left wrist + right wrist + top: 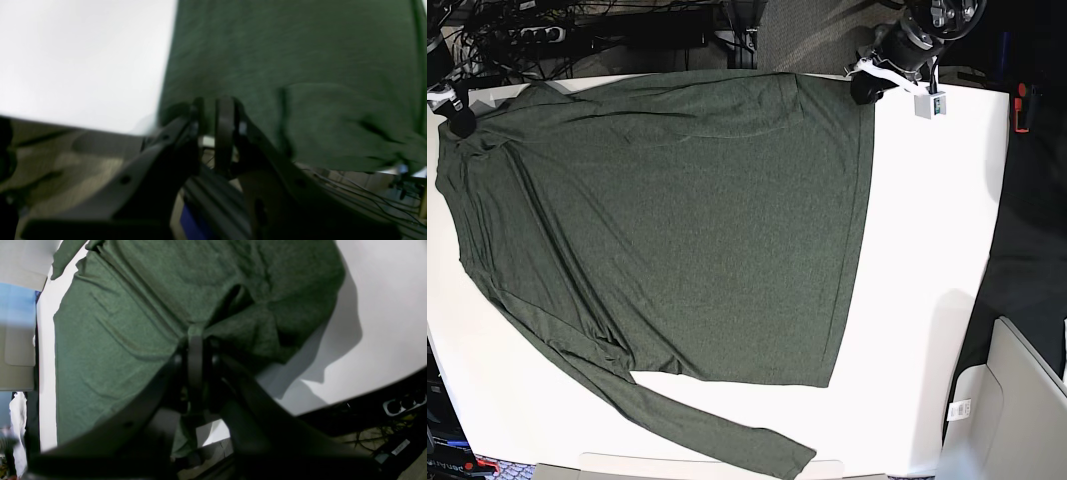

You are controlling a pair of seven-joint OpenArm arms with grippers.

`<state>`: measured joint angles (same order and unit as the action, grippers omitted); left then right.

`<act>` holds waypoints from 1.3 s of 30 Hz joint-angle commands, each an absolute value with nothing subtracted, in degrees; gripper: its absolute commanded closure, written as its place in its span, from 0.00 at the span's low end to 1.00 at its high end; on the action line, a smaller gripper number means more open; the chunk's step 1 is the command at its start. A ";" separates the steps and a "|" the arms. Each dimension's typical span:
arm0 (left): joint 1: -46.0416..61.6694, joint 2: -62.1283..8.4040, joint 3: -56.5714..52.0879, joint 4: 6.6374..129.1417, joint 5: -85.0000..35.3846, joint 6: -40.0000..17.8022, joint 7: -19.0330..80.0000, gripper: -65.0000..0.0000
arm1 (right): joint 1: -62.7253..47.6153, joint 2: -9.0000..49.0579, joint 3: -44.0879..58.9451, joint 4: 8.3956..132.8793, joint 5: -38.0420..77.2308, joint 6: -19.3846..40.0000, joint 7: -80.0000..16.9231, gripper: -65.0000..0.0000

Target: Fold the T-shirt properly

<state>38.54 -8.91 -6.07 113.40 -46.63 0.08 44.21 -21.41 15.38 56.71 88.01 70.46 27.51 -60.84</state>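
Olive-green knit, heathered and thin: the T-shirt [677,220] lay spread across the white table [927,250], long-sleeved and plain, covering most of the table's left and middle, with one sleeve trailing toward the table's near edge. Cloth looked soft and limp, light, not slippery; it would drape and bunch rather than hold shape, so folds likely need flattening after each move.

Left gripper [211,113] sat at the table's far edge by the shirt's corner. The wrist view was blurred; the two fingers showed a narrow gap between them with fabric right behind, and whether any cloth was pinched could not be told. Right gripper [195,350] sat at the opposite far corner of the table, jaws together and clamped on a ridge of the T-shirt, with cloth hanging down below the fingers.

Judged best holds: seams, hem or shoulder edges, where the knit is doubled and less likely to slip out. A pinch mid-panel would only lift a tent of fabric. Both far corners lifted together should carry the cloth evenly; the loose sleeve would probably drag.
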 commanded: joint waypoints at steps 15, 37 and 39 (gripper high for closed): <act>40.22 -9.01 -7.96 114.68 -47.25 -0.31 46.99 0.80 | -21.67 16.48 57.10 88.75 71.69 28.26 -59.82 0.99; 39.25 -8.66 -7.60 114.15 -47.25 -0.31 47.25 0.80 | -21.41 16.48 57.10 88.75 71.78 28.35 -59.82 0.99; 38.81 -8.66 -7.52 113.36 -47.34 -0.31 47.25 0.80 | -21.49 16.48 57.19 88.75 71.78 28.35 -59.82 0.99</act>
<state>38.06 -8.43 -7.53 112.62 -46.74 0.01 47.75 -21.30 15.22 56.71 88.01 70.48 27.53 -60.86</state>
